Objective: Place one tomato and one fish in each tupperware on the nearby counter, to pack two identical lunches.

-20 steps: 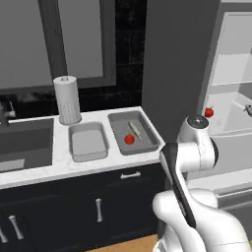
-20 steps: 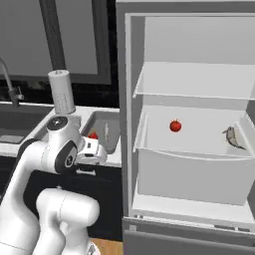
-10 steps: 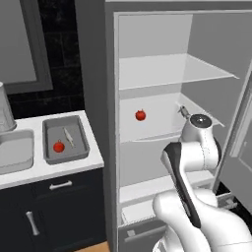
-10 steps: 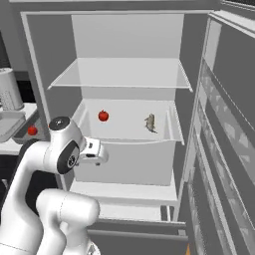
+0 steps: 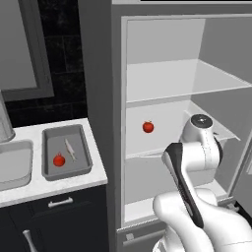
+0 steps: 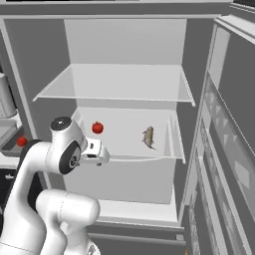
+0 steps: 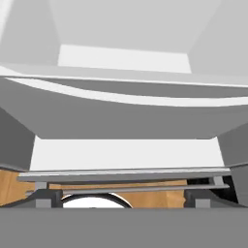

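Observation:
On the white counter (image 5: 64,184) the darker tupperware (image 5: 82,164) holds a tomato (image 5: 59,160) and a slim fish (image 5: 70,148). The lighter tupperware (image 5: 12,166) lies to its left, cut by the frame edge. Inside the open fridge, a second tomato (image 5: 148,127) (image 6: 97,128) and a grey fish (image 6: 148,137) rest on the middle shelf (image 6: 124,149). My gripper (image 6: 98,155) is held in front of that shelf, below the fridge tomato and left of the fish. Its fingers are too small to read and nothing shows between them.
The fridge door (image 6: 224,149) stands open on the right. A glass upper shelf (image 6: 119,84) spans the fridge above the food. The hand view looks at a drawer front (image 7: 126,116) low in the fridge, with wooden floor (image 7: 14,186) beneath. A paper towel roll (image 5: 4,123) stands behind the trays.
The base has driven to the right, so both views slid from the counter and trays to the open fridge. The arm keeps the same folded pose.

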Controlling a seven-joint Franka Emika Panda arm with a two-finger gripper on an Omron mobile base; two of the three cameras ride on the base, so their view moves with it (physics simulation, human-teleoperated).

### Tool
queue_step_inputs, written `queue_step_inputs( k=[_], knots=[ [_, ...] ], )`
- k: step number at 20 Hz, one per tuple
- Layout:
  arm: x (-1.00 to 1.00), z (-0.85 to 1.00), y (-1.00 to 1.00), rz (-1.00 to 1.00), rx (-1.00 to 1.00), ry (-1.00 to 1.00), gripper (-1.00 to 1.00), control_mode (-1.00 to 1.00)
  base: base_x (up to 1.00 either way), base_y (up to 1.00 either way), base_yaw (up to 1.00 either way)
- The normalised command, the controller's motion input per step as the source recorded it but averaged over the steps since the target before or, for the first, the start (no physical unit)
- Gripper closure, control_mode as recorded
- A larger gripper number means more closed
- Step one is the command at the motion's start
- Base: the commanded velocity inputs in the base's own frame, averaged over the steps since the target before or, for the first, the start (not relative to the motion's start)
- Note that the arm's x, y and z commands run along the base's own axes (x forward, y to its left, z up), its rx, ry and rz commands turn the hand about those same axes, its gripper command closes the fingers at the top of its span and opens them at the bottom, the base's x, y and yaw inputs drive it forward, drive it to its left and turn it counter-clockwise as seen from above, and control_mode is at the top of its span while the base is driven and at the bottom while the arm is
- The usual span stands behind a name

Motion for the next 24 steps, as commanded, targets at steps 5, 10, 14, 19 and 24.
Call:
queue_step_inputs(
  k=[5, 10, 14, 19, 24],
  knots=[
    [0.0, 0.17, -0.05, 0.03, 0.0, -0.1, -1.0, -1.0, -0.04, -0.05, 0.12],
    [0.23, 0.97, -0.01, 0.03, 0.01, -0.53, -1.0, -1.0, 0.0, 0.0, 0.0],
    [0.58, 0.96, 0.12, 0.0, 0.07, -0.28, -1.0, -1.0, 0.0, 0.0, 0.0],
    [0.3, 0.18, 0.41, 0.04, 0.11, 0.08, -1.0, -1.0, 0.0, 0.0, 0.0],
    [0.46, -0.39, 0.08, 0.01, 0.01, 0.02, -1.0, -1.0, 0.0, 0.0, 0.0]
  ],
)
